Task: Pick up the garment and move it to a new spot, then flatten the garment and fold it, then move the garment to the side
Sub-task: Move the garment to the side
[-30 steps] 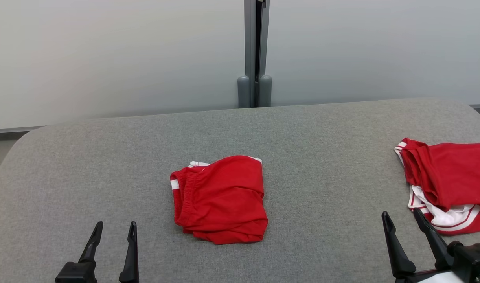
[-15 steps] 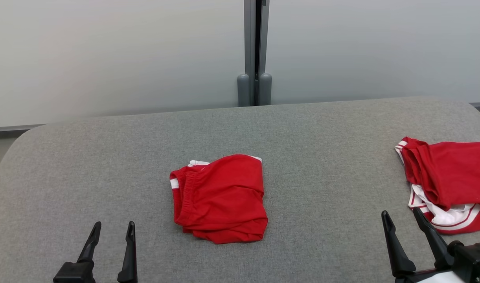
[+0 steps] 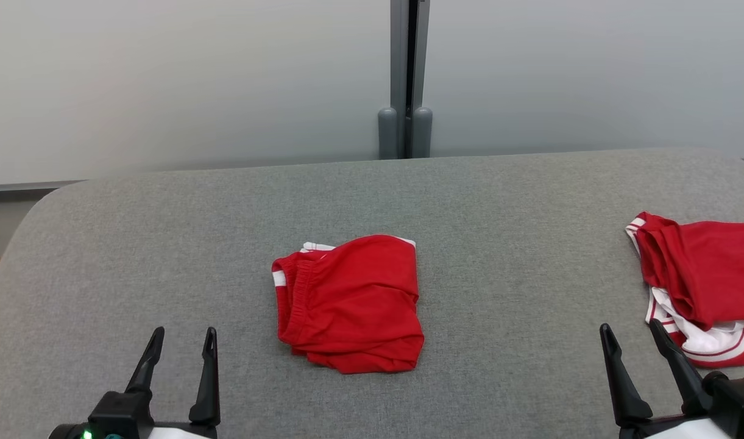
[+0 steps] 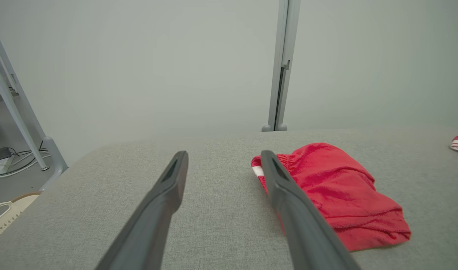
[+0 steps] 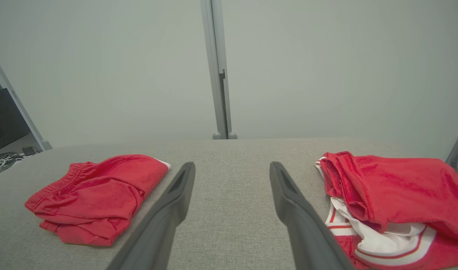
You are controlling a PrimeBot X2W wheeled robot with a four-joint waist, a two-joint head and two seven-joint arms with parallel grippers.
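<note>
One grey surface (image 3: 499,201) carries two red items: folded shorts (image 3: 350,305) at centre, a heap (image 3: 704,280) (possibly two pieces) at 3 o'clock; left gripper (image 3: 184,332) and right gripper (image 3: 629,327) stand released.

A lane of bare grey surface (image 3: 506,244) ran between the folded red garment (image 3: 350,302) and the red-and-white heap (image 3: 704,274) at the right edge — room for a gripper to pass. The left gripper (image 3: 184,332) faced open surface; the right gripper (image 3: 629,326) stood just beside the heap, and the wall (image 3: 195,79) closed the far side.
</note>
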